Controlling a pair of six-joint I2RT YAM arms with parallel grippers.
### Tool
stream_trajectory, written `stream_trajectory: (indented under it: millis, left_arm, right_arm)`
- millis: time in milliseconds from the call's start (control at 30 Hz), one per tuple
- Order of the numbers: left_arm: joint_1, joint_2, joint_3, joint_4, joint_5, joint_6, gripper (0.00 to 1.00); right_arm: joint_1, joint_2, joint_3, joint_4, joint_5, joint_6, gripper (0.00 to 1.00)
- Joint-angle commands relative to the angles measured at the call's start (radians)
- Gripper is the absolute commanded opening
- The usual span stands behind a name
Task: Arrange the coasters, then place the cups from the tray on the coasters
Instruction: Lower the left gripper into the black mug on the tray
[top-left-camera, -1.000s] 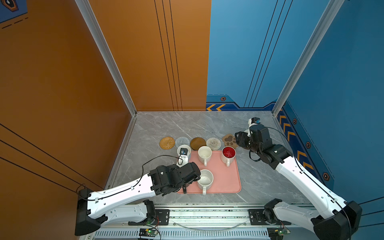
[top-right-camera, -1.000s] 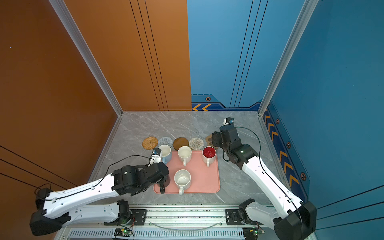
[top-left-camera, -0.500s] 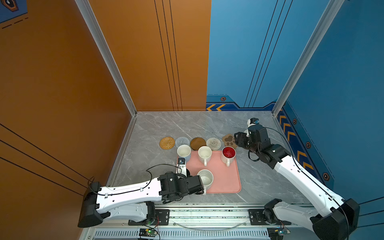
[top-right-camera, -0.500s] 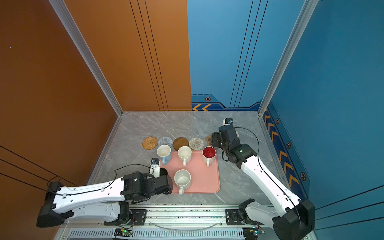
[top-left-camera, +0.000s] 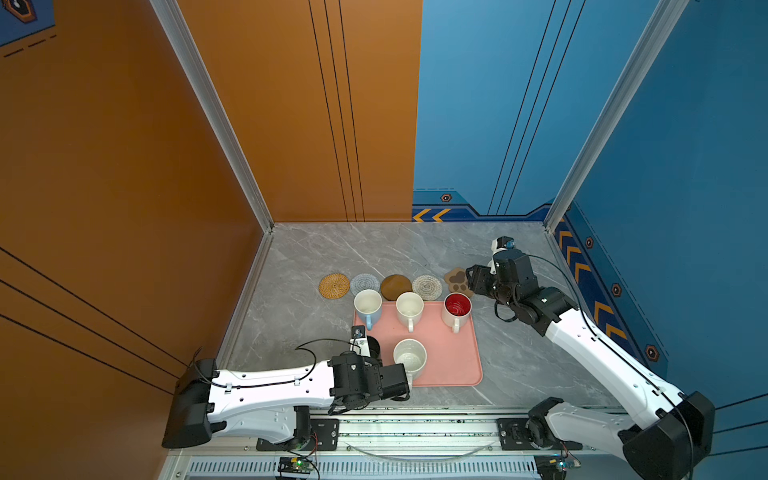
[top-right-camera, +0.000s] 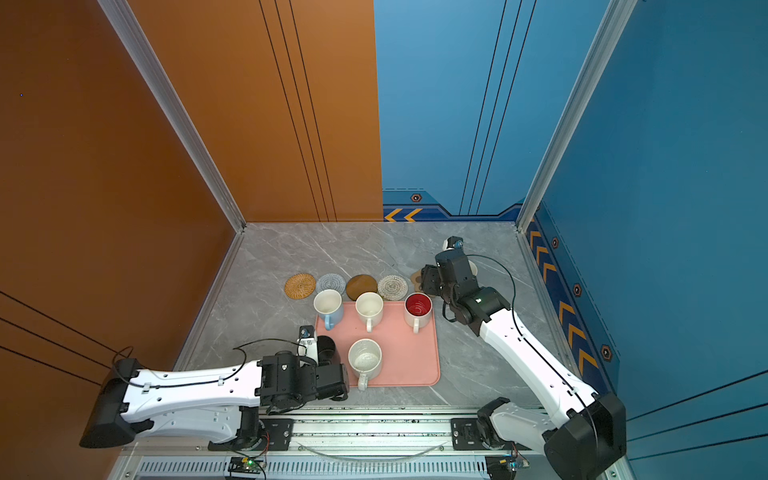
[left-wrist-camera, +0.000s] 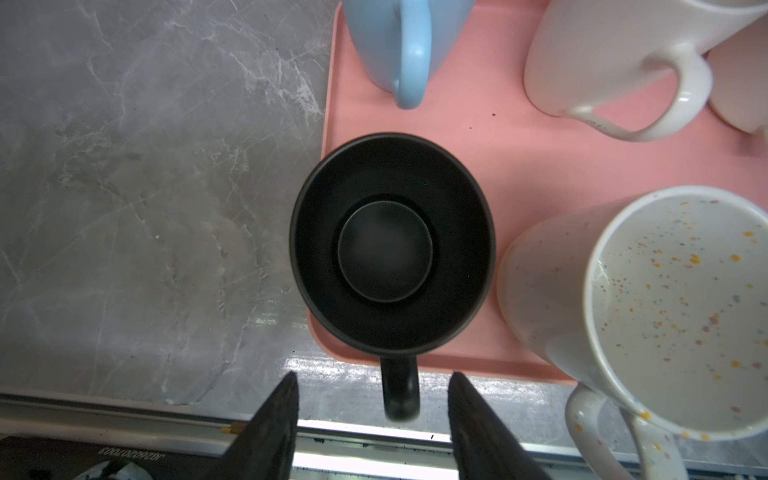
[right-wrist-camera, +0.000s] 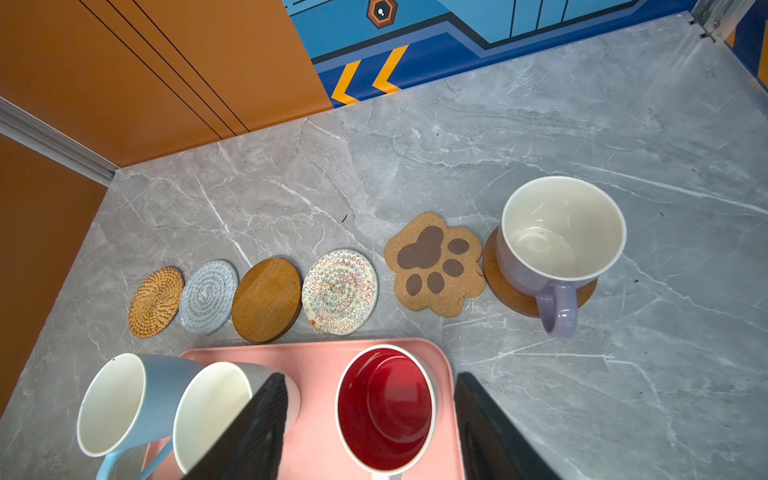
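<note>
In the right wrist view the coasters lie in a row: orange rattan (right-wrist-camera: 156, 301), grey (right-wrist-camera: 208, 297), brown (right-wrist-camera: 266, 299), beige woven (right-wrist-camera: 340, 291), paw-print (right-wrist-camera: 434, 264). A lavender cup (right-wrist-camera: 561, 232) stands on another brown coaster (right-wrist-camera: 511, 301). The pink tray (top-left-camera: 453, 361) holds light blue (top-left-camera: 368, 305), plain white (top-left-camera: 409, 307), red-inside (top-left-camera: 457, 307), speckled (top-left-camera: 409, 357) and black (left-wrist-camera: 390, 249) cups. My left gripper (left-wrist-camera: 374, 374) is open, with the black cup's handle (left-wrist-camera: 399, 390) between its fingers, untouched. The right gripper (right-wrist-camera: 370, 375) hangs open above the red-inside cup.
The tray's near edge lies close to the table's front rail (left-wrist-camera: 124, 411). My left arm (top-left-camera: 270, 382) stretches along that front edge. An orange wall stands on the left and a blue wall (top-left-camera: 665, 208) close on the right. Bare marble (top-left-camera: 374, 249) lies behind the coasters.
My left arm has pulled back from over the tray toward the front edge and lowered at the near side of the black cup. The right arm has barely moved.
</note>
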Motion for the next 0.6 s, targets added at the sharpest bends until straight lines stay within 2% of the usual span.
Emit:
stream_trajectory:
  millis: [0, 200, 567]
  left_arm:
    - [-0.012, 0.009, -0.019, -0.009, -0.022, -0.03, 0.57]
    - [-0.009, 0.011, -0.06, 0.089, -0.011, -0.018, 0.56]
    - [0.019, 0.036, -0.108, 0.161, 0.019, -0.017, 0.53]
  right_arm:
    - [0.005, 0.009, -0.015, 0.027, -0.014, -0.006, 0.63]
    - [0.005, 0.012, -0.015, 0.029, -0.016, -0.006, 0.63]
    - [0.005, 0.014, -0.017, 0.029, -0.018, -0.006, 0.63]
